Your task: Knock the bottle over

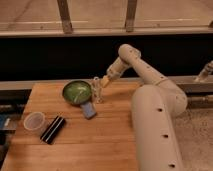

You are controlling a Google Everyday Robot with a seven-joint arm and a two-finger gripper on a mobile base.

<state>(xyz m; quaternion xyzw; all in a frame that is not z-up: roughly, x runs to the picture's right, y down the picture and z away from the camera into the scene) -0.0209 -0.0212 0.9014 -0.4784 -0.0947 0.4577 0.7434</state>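
Near the back edge of the wooden table, the bottle stands upright, just right of the green bowl and behind a small blue object. The pincer hangs just beside the bottle's upper right; contact is unclear.

Warm dim light over the wooden table, black band behind, the gripper pale just beside the bottle

No legible text anywhere.
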